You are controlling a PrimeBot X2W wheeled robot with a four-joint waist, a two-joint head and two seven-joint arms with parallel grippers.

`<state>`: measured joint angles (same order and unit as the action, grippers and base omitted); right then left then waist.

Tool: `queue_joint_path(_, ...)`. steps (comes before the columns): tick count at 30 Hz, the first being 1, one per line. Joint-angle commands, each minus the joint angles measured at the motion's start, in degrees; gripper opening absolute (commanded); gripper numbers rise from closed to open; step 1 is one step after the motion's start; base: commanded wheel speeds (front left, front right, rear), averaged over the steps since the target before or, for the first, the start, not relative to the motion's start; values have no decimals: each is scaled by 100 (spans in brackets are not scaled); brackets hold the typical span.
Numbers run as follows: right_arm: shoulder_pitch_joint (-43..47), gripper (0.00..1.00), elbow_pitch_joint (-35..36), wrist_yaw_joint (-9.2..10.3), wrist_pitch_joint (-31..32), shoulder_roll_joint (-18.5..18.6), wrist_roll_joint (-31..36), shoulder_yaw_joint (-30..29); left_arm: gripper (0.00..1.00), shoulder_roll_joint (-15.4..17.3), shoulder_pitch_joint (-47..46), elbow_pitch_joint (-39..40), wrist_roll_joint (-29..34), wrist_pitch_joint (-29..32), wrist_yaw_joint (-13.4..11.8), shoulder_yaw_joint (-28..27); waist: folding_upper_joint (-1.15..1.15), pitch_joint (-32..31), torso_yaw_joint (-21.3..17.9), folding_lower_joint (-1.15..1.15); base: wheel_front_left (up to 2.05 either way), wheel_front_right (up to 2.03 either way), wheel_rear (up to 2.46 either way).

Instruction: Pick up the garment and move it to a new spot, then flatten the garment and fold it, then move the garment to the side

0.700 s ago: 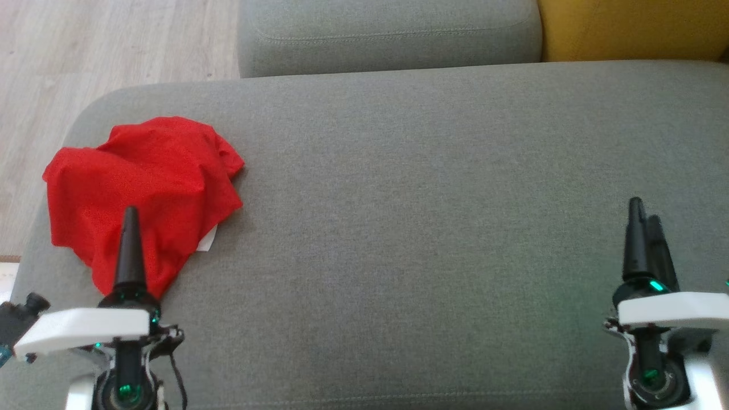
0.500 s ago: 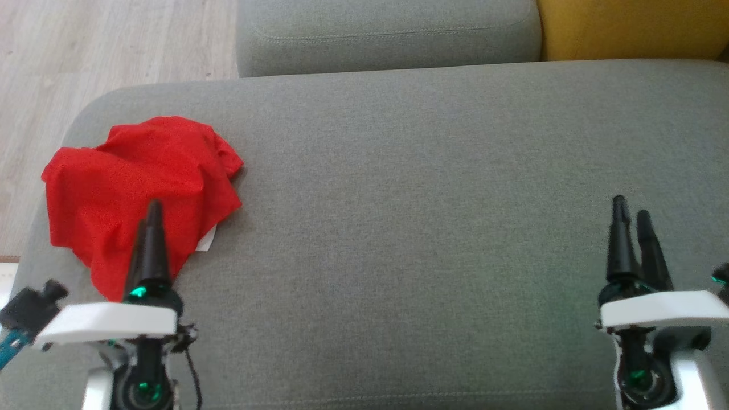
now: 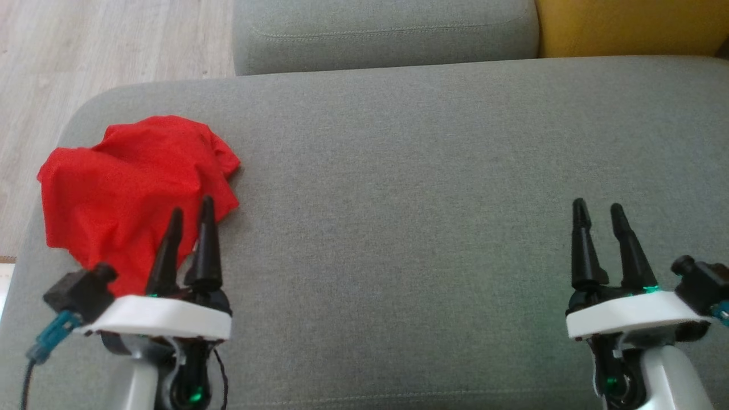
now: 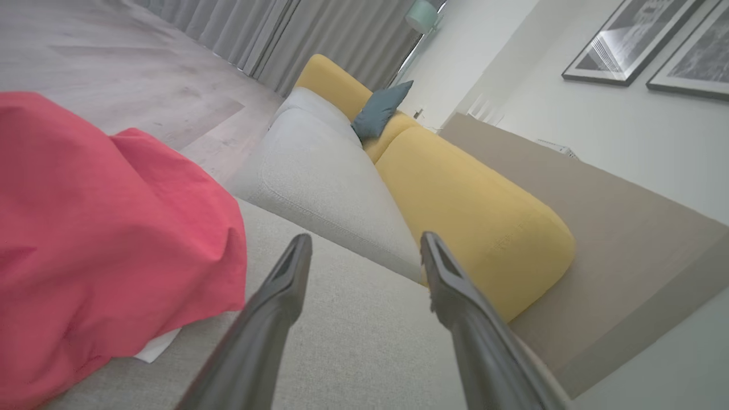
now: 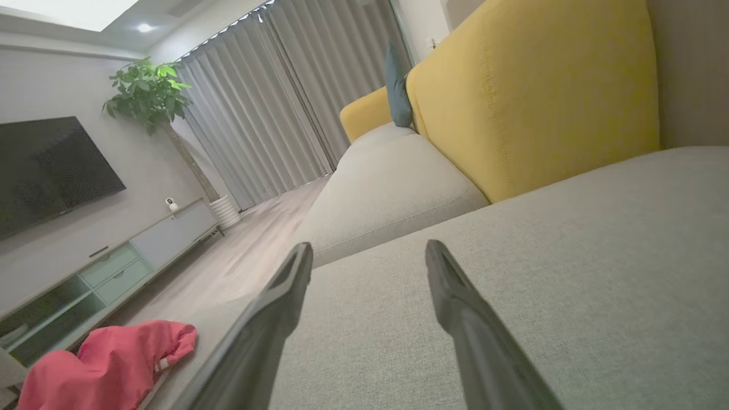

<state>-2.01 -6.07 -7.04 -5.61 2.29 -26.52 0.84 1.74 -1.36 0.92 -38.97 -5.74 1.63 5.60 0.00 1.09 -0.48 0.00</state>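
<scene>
Grey cushion [image 3: 427, 171] is spread right across the head view, with pale floor [image 3: 85, 45] seen beyond its left end and a yellow backrest [image 3: 626, 28] caught at the far right.

And the garment [image 3: 131, 188] is found at the cushion's left end, close by the rounded corner. It is crumpled into a plain red heap, so no clean long axis can be read. Its widest run is seen on a diagonal, from the near-left edge up to a bunched tip that is pointed toward the cushion's middle. Soft folds and creases are shown across the top, and the left side is humped up higher. In the left wrist view a white tag [image 4: 156, 348] is seen poking out from under the near edge.

Now the left gripper [image 3: 191, 205]: it is held at the heap's near-right edge, its 2 fingers parted. In its wrist view the red cloth is seen left of both fingers, which are poised over grey fabric; contact cannot be told.

Over to the right gripper [image 3: 598, 204]: it is held well apart from the garment, at the cushion's right side, its 2 fingers likewise spread, with grey fabric seen between them.
</scene>
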Motion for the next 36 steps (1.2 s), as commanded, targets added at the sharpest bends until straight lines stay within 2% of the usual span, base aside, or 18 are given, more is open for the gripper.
queue_joint_path(1, -297, 100, 256, -27, -76, 40, 192, 114, 100, 99, -280, 267, 192, -70, -34, -46, 0, 3, 1, 0, 0, 0, 0)
queue_joint_path(8, -274, 100, 341, -30, -211, 43, 904, 197, 100, 439, -342, 205, 1118, -204, -396, 551, 0, 20, -11, 0, 0, 0, 0)
queue_joint_path(23, -251, 100, 501, -35, -464, 48, 2118, 458, 100, 1166, -621, 107, 2346, -455, -1499, 1757, 0, 10, -59, 0, 0, 0, 0)
queue_joint_path(31, -254, 100, 614, -38, -600, 51, 2683, 546, 100, 1347, -743, 176, 2564, -589, -2015, 2212, 0, 6, -71, 0, 0, 0, 0)
queue_joint_path(33, -238, 100, 629, -39, -633, 52, 2699, 547, 100, 1338, -751, 247, 2569, -623, -2075, 2235, 0, 5, -67, 0, 0, 0, 0)
queue_joint_path(36, -173, 100, 568, -40, -684, 53, 2382, 514, 100, 1253, -684, 359, 2488, -673, -2117, 2157, 0, -4, -60, 0, 0, 0, 0)
